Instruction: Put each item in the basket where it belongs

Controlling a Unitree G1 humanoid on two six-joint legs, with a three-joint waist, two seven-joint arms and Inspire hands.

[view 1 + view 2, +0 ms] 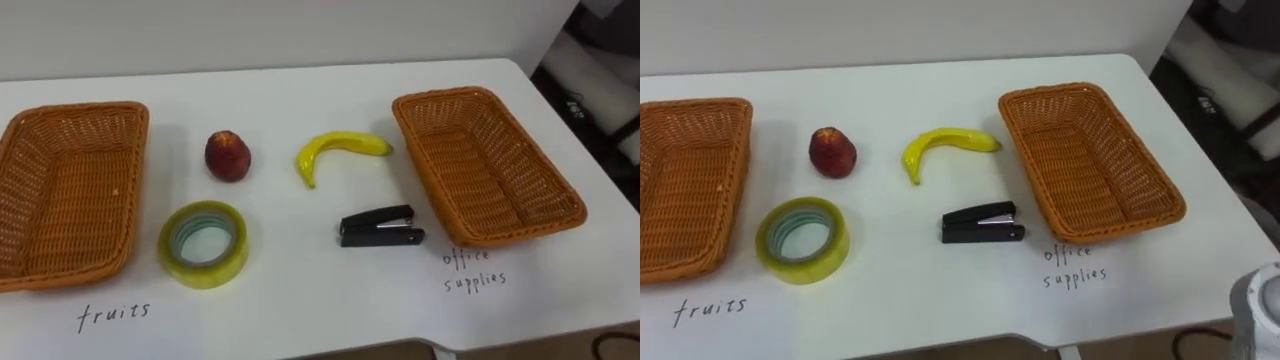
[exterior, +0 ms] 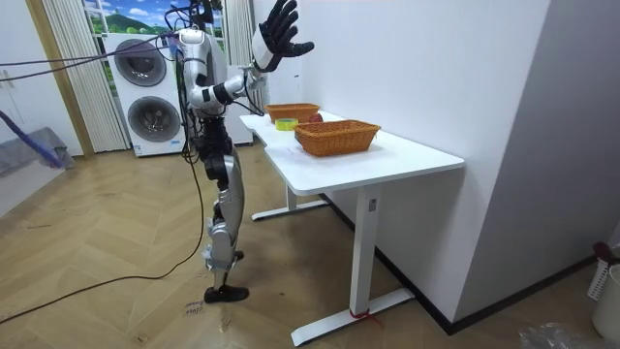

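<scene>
1. The left basket [image 1: 75, 108] is cut off by the left edge of the frame in both eye views, so we cannot see its outer end.
2. We cannot tell whether the red fruit [image 1: 228, 156], centre left, is an apple or a peach.
3. In the upper right corner, past the table [image 1: 300, 310], dark and pale shapes [image 1: 600, 70] blur together. We cannot name them.
4. At the lower right corner of the right eye view, a pale grey shape [image 1: 1260, 305] is cut by two edges.
5. At the room view's centre, the right basket [image 2: 336, 142] covers the red fruit's lower part, and the tape roll [image 2: 286, 123] is a tiny yellow spot.
</scene>
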